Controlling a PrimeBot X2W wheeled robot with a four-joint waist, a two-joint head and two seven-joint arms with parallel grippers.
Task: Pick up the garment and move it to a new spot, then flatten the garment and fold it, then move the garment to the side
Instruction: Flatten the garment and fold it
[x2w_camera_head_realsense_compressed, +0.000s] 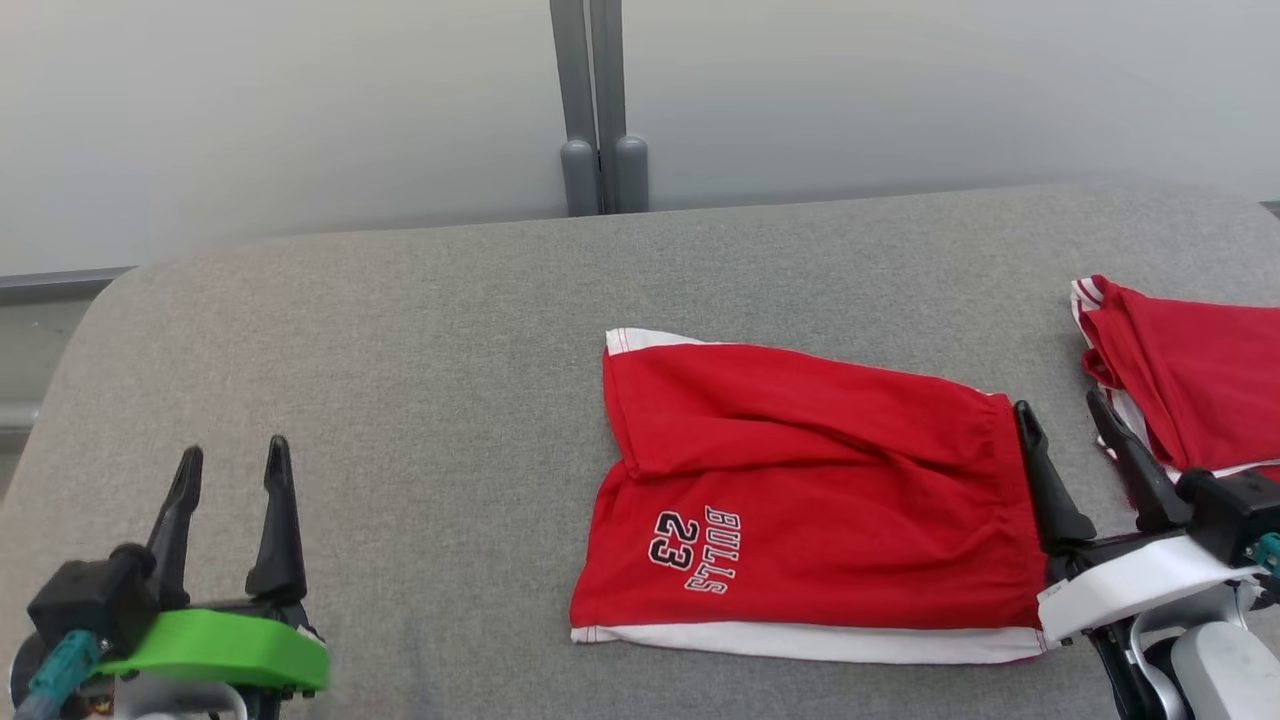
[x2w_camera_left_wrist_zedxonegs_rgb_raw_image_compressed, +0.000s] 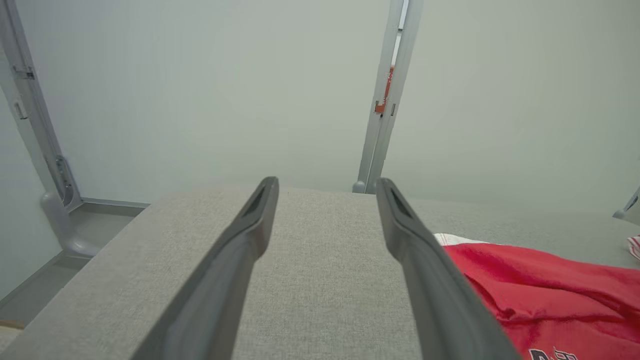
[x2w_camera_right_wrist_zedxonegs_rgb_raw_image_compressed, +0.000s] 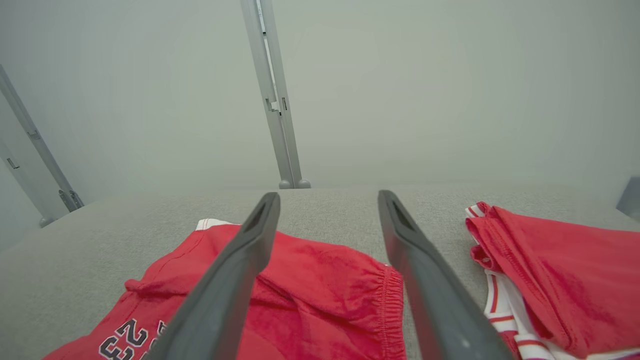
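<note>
red shorts (x2w_camera_head_realsense_compressed: 820, 470) were laid at 3 o'clock on a grey woven table (x2w_camera_head_realsense_compressed: 400, 350), bare fabric seen toward 9; left gripper (x2w_camera_head_realsense_compressed: 234, 450) and right gripper (x2w_camera_head_realsense_compressed: 1058, 403) were spread apart, empty.

- We see a broad surface covered in grey woven fabric (x2w_camera_head_realsense_compressed: 400, 330), with its far left corner rounded.
- Behind it we find a plain pale wall (x2w_camera_head_realsense_compressed: 250, 100), smooth and matte, softly and evenly lit.
- We note a pair of grey metal uprights (x2w_camera_head_realsense_compressed: 598, 80) standing close together against the wall. Each ends in a rounded foot just behind the surface's far edge.
- In the left wrist view we spot a small orange mark (x2w_camera_left_wrist_zedxonegs_rgb_raw_image_compressed: 385, 95) on those uprights.
- At that view's left we see another grey post (x2w_camera_left_wrist_zedxonegs_rgb_raw_image_compressed: 31, 115) in a corner, with a strip of grey floor (x2w_camera_left_wrist_zedxonegs_rgb_raw_image_compressed: 100, 220) beside its base.
</note>
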